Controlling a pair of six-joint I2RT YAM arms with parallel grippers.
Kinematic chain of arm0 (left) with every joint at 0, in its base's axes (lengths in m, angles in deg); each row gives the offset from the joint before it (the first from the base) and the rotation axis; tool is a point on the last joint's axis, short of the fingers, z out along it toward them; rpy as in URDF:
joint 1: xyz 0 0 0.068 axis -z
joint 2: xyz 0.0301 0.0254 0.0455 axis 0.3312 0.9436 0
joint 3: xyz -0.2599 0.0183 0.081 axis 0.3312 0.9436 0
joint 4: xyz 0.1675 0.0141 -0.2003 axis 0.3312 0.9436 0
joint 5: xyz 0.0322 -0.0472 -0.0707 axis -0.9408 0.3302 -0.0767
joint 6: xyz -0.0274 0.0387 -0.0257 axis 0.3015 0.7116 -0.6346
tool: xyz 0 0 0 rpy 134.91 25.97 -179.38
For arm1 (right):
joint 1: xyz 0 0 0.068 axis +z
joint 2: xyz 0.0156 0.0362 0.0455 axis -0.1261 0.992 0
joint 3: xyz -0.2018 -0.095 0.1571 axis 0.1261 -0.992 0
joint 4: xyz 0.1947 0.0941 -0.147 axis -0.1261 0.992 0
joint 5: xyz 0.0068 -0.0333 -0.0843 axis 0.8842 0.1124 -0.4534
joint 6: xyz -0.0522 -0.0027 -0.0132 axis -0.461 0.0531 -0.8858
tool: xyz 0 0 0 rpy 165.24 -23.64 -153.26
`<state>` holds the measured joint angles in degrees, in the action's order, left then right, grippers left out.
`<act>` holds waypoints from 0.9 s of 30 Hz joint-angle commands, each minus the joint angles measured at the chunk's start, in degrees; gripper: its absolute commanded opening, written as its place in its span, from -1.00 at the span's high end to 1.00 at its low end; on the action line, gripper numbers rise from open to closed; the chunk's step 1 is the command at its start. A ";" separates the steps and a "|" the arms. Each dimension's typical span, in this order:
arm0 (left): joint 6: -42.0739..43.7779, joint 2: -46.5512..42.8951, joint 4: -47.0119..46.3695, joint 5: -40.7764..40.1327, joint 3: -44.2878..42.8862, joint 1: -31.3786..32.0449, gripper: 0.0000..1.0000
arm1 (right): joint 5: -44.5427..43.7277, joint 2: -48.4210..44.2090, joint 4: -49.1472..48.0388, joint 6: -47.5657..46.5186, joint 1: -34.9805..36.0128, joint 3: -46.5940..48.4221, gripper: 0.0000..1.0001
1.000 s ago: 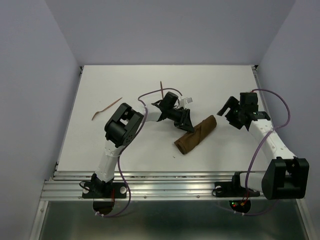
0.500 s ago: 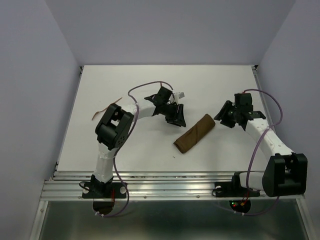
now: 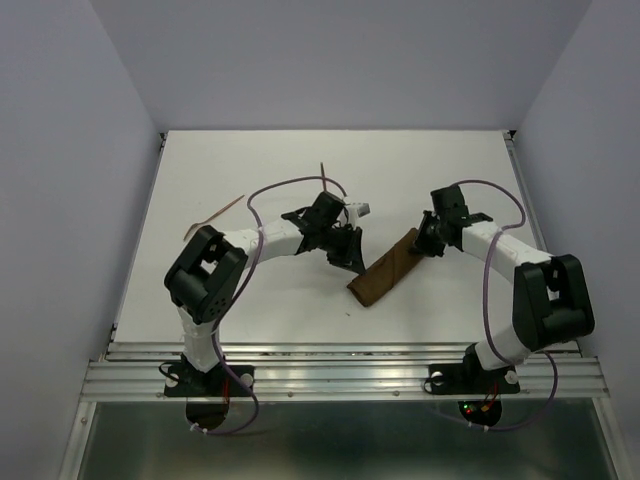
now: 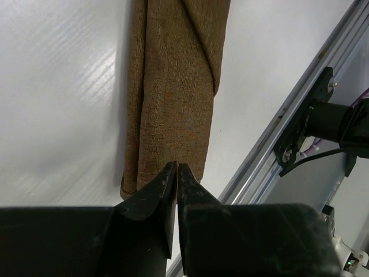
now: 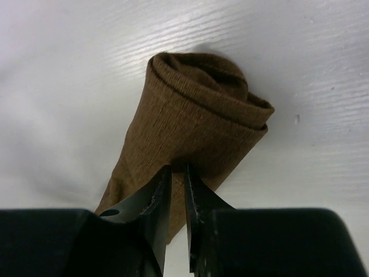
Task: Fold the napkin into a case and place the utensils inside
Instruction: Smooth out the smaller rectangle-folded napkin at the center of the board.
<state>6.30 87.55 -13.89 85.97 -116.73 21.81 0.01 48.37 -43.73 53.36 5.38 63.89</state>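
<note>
The dark brown napkin (image 3: 388, 272) lies folded as a narrow case, slanting across the table's middle (image 4: 179, 86) (image 5: 190, 109). My left gripper (image 3: 352, 262) sits at its near-left end, jaws closed to a sliver with the tips (image 4: 176, 166) just above the cloth. At the far-right end, where the layers show as a rounded opening, my right gripper (image 3: 418, 248) has its tips (image 5: 177, 168) just over the cloth. Both utensils lie loose on the table. One thin reddish stick (image 3: 214, 214) is at the left and another (image 3: 323, 176) is behind the left gripper.
An aluminium rail (image 3: 330, 365) runs along the table's near edge and also shows in the left wrist view (image 4: 288, 115). Pale walls close in the back and both sides. The right arm's base (image 4: 328, 124) stands on the rail.
Both arms have swung in toward the napkin, the left to its near end and the right to its far end. Both pairs of jaws have narrowed from open to nearly closed.
</note>
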 commanded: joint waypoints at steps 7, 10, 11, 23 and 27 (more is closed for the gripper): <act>-0.42 5.33 -1.61 -2.63 0.95 0.69 0.70 | -6.11 9.16 -2.04 -1.08 -0.14 4.54 0.58; 0.37 5.52 0.23 -4.39 -0.10 0.69 0.73 | -6.11 7.76 -1.60 -1.16 -0.14 4.46 0.58; 0.64 4.56 1.28 -5.79 -0.37 0.69 0.73 | -6.11 6.19 -1.42 -1.25 -0.14 4.46 0.58; 0.73 -5.21 7.09 -8.53 -3.89 3.41 0.71 | -11.20 2.56 -0.37 -1.25 -0.14 7.78 0.54; 0.03 -4.33 5.78 -8.61 -2.13 4.91 0.71 | -11.20 6.60 -0.46 -1.69 -0.14 10.42 0.54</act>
<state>6.43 84.29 -8.40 77.45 -118.70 24.82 -8.93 51.72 -43.86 52.59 5.38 70.71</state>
